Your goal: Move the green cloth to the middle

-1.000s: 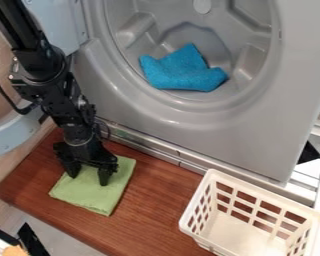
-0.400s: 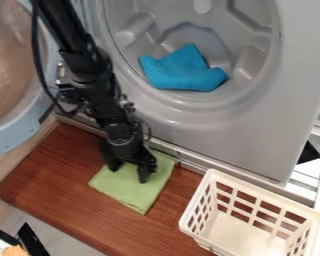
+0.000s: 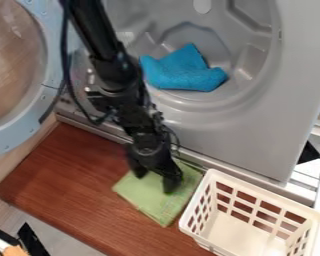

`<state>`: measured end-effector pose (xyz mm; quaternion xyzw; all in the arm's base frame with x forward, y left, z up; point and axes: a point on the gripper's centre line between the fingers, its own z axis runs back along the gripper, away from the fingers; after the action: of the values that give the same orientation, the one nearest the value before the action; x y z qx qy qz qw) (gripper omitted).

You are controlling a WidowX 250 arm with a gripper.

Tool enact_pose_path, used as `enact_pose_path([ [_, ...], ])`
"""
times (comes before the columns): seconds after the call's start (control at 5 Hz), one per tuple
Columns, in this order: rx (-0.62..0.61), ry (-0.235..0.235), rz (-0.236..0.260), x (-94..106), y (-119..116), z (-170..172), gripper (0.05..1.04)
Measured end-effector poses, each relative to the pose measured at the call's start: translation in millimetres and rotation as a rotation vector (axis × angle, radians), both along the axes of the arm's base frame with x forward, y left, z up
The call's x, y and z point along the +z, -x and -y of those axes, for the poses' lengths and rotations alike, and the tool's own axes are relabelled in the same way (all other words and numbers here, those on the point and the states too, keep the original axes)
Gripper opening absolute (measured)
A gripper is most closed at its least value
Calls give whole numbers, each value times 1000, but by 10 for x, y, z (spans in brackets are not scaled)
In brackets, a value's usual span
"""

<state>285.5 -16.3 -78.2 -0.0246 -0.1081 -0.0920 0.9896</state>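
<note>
The end effector [image 3: 154, 178], two fingers spread wide, points down over one green cloth [image 3: 152, 200]. One arm slants in from 11 o'clock towards 5. The cloth lies flattish on the desk [image 3: 69, 175], beneath the end effector and out towards 6 o'clock. One basket [image 3: 246, 188] stands at 4 o'clock; one blue cloth [image 3: 186, 72] lies near 1.

**Green cloth spread on the wooden board**

I see the light green cloth [image 3: 151, 198] lying flat, roughly square, on the reddish-brown board [image 3: 69, 185], one corner pointing toward my camera. Its right edge sits just beside the white basket [image 3: 253, 190]. The gripper [image 3: 154, 181] hides part of its far half from me.
</note>
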Motion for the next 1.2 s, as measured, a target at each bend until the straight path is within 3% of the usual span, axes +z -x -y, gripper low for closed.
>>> enact_pose_path([
  [0.2, -64, 4, -6, 1, 39, 185, 1000],
  [0.8, -28, 8, -24, 102, 90, 62, 1000],
  [1.2, -46, -5, 100, 623, 58, 138, 1000],
])
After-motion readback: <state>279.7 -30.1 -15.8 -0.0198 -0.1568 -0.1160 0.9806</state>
